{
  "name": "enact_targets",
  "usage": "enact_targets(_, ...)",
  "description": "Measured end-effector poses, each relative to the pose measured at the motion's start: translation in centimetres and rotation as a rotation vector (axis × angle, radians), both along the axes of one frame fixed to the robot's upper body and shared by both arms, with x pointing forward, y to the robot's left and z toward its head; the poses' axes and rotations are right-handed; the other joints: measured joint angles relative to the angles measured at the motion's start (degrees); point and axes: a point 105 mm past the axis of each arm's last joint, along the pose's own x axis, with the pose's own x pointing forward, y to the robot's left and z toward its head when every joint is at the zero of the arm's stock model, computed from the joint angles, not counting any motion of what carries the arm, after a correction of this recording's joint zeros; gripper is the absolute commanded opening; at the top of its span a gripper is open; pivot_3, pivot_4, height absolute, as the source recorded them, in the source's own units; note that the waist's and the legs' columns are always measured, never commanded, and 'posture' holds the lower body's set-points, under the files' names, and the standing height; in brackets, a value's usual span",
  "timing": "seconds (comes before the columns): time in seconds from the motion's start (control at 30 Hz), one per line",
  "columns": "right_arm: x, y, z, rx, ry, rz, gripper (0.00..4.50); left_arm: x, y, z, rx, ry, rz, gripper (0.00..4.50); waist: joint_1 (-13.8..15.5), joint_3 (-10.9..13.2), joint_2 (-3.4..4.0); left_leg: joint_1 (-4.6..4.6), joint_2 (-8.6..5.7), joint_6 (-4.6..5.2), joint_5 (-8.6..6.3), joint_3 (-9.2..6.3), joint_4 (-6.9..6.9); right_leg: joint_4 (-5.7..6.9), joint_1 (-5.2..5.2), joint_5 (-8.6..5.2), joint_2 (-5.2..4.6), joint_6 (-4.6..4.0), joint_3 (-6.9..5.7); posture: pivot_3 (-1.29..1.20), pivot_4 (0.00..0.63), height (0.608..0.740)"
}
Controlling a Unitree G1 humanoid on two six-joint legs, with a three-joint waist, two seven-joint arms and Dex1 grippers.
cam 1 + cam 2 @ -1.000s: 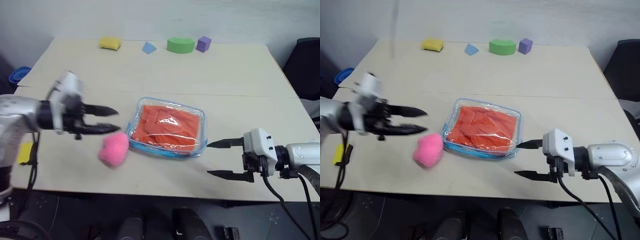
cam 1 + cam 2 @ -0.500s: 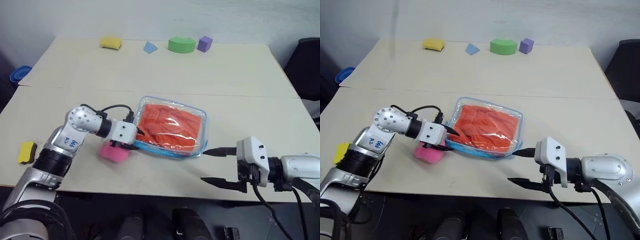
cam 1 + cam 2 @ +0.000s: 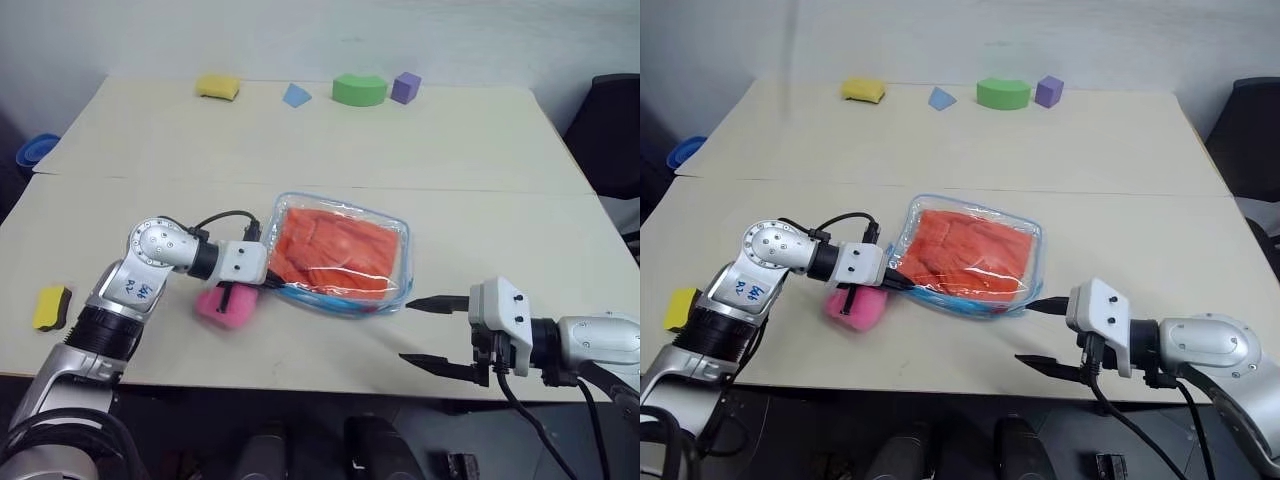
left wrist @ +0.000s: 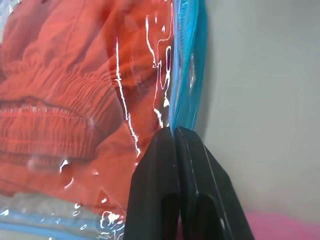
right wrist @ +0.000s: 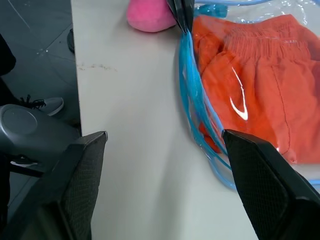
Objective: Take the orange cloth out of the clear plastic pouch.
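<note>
The clear plastic pouch (image 3: 402, 288) with light blue edging lies flat at mid-table, and the orange cloth (image 3: 335, 245) fills it from inside. Its pink pompom (image 3: 228, 305) rests just off the pouch's near left corner. My left gripper (image 3: 272, 285) reaches over the pompom and is shut on the pouch's blue edging at that corner; in the left wrist view the fingertips (image 4: 172, 137) press together right against the edging (image 4: 192, 75). My right gripper (image 3: 406, 330) hovers open to the right of the pouch, apart from it, fingers pointing at its right edge (image 5: 200, 125).
Along the far edge sit a yellow sponge (image 3: 218, 87), a blue triangle (image 3: 296, 96), a green block (image 3: 359, 90) and a purple cube (image 3: 405, 87). A yellow block (image 3: 50, 307) lies near the front left. A black chair (image 3: 610, 130) stands at the right.
My left gripper came down and to the right from above the bare table, passed over the pompom, reached the pouch's corner and shut there. The right gripper stayed open in place.
</note>
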Motion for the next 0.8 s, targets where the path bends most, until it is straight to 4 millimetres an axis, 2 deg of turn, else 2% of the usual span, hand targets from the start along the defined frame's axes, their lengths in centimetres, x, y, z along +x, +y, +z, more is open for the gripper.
enact_targets(0.1,0.3,0.2,0.1,0.012,-0.018,-0.011,3.82,-0.5,-2.1,1.1,-0.125,0.055,0.021,0.01,0.30,-0.01,-0.02,-0.01,-0.01,0.00,0.00,-0.03,0.03,-0.02,0.02,0.01,-0.02,0.01,-0.02,0.00,0.150,0.740)
enact_targets(0.2,1.0,0.5,-0.4,0.016,-0.022,-0.038,3.82,-0.7,-3.3,2.4,-0.224,0.090,0.063,0.01,0.14,-0.01,-0.02,0.00,-0.01,-0.02,0.01,-0.03,0.03,-0.02,0.02,0.01,0.00,0.01,-0.01,0.00,0.150,0.740)
enact_targets(0.3,2.5,1.0,-1.1,0.018,-0.044,-0.081,3.20,-0.7,-4.2,3.0,-0.283,0.112,0.092,0.00,-0.16,-0.02,-0.03,0.02,-0.01,-0.19,0.11,-0.01,0.03,-0.04,0.01,0.01,0.03,0.01,0.01,0.00,0.150,0.740)
enact_targets(0.47,6.3,2.4,-1.5,0.013,-0.171,-0.183,1.58,-0.9,-5.0,3.0,-0.312,0.115,0.109,0.00,-0.20,-0.02,-0.03,0.04,-0.01,-0.30,0.17,0.01,0.01,-0.01,-0.10,0.00,0.05,0.00,0.06,0.00,0.150,0.740)
enact_targets(0.57,7.7,2.9,-2.0,-0.063,-0.285,-0.207,1.58,-0.9,-5.2,2.9,-0.319,0.119,0.116,0.00,-0.05,-0.02,-0.03,0.02,-0.01,-0.31,0.17,0.01,0.01,-0.01,-0.09,0.00,0.04,0.01,0.05,0.00,0.150,0.740)
enact_targets(0.77,8.2,3.9,-3.9,-0.158,-0.383,-0.208,1.58,-0.9,-5.7,2.7,-0.321,0.125,0.117,0.00,-0.08,-0.02,-0.03,0.00,-0.03,-0.31,0.18,0.02,0.01,0.04,-0.10,0.00,0.03,0.01,0.05,0.00,0.150,0.740)
enact_targets(0.8,8.3,4.0,-3.9,-0.157,-0.392,-0.213,1.75,-0.9,-5.8,2.7,-0.322,0.124,0.117,0.00,-0.09,-0.02,-0.03,0.00,-0.03,-0.31,0.18,0.01,0.01,0.07,-0.10,0.00,0.04,0.00,0.04,0.00,0.150,0.740)
